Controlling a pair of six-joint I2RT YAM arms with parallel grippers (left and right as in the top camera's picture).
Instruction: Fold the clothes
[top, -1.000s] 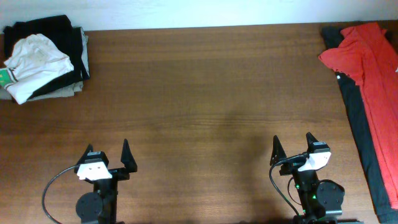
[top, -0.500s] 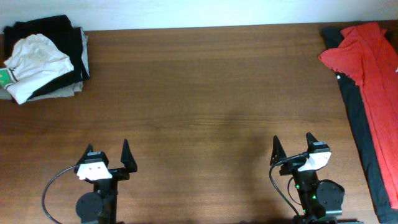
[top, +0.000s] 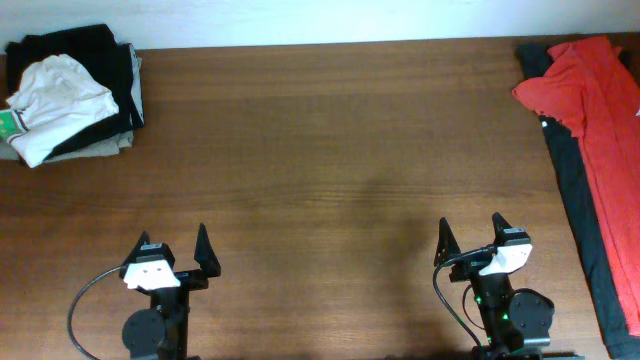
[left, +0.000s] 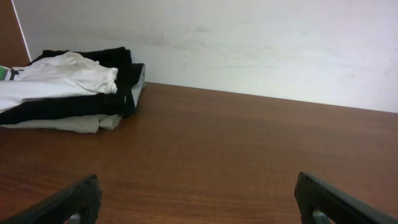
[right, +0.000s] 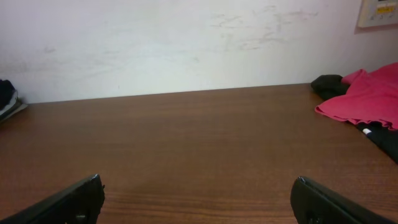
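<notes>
A stack of folded clothes (top: 70, 95), black and pale with a white garment on top, sits at the table's far left corner; it also shows in the left wrist view (left: 68, 90). A loose red garment (top: 598, 100) lies over a black garment (top: 578, 195) along the right edge; both show in the right wrist view (right: 367, 96). My left gripper (top: 172, 243) is open and empty near the front edge; its fingers frame bare wood (left: 199, 202). My right gripper (top: 470, 235) is open and empty at the front right (right: 199, 202).
The brown wooden table (top: 320, 170) stretches between the two piles. A white wall (right: 186, 43) stands behind the far edge. A beige wall plate (right: 379, 12) is at upper right.
</notes>
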